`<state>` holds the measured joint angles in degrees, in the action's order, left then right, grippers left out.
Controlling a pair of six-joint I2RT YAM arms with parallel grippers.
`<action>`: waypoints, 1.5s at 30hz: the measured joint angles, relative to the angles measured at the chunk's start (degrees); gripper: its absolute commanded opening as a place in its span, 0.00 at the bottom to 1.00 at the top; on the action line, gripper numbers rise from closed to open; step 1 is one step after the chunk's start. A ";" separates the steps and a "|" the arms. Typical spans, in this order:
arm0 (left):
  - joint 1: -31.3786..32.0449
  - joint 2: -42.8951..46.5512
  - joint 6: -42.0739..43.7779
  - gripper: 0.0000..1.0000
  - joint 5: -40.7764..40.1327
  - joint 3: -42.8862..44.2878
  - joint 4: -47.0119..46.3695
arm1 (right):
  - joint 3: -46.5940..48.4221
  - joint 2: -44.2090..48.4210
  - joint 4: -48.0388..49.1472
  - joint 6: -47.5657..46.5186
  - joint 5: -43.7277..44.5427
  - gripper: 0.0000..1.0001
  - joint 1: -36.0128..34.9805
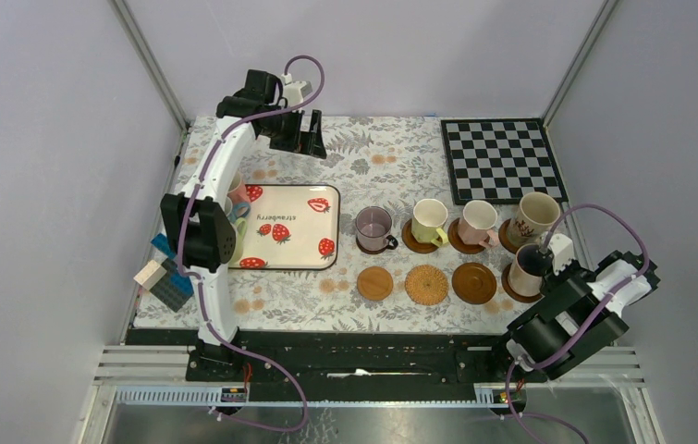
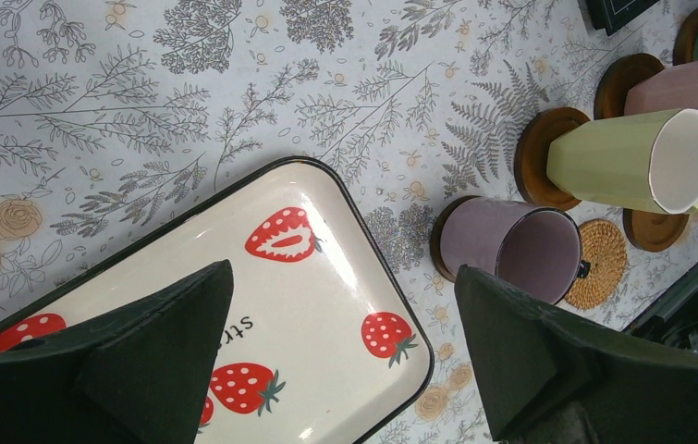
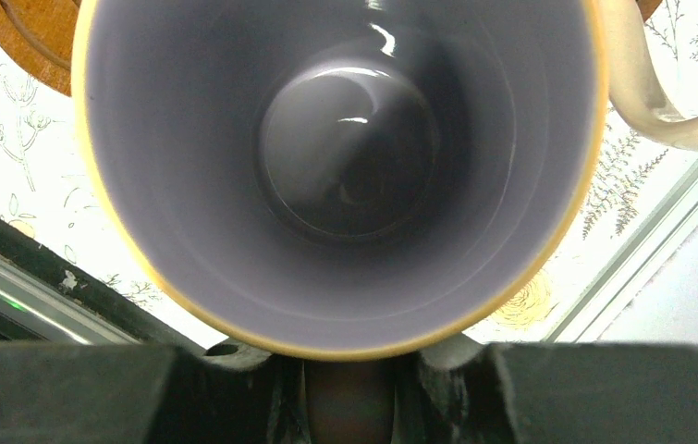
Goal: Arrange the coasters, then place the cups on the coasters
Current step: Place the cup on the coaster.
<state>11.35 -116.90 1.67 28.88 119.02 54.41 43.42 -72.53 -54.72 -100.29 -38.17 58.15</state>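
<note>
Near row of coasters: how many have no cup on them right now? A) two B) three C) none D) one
B: the tan coaster, woven coaster and dark coaster lie bare; only the rightmost coaster has a cup at it.

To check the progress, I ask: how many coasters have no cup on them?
3, all in the front row: a light wooden coaster at the left, a woven coaster in the middle, a dark coaster right of it. The left arm might hide others.
</note>
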 measured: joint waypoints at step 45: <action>1.49 -1.44 0.02 0.99 -0.63 0.85 0.00 | 1.64 -5.46 -2.80 -7.45 -0.85 0.29 5.29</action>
<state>12.84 -118.34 1.69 28.25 119.87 54.41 45.06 -78.00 -57.52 -107.74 -39.03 63.44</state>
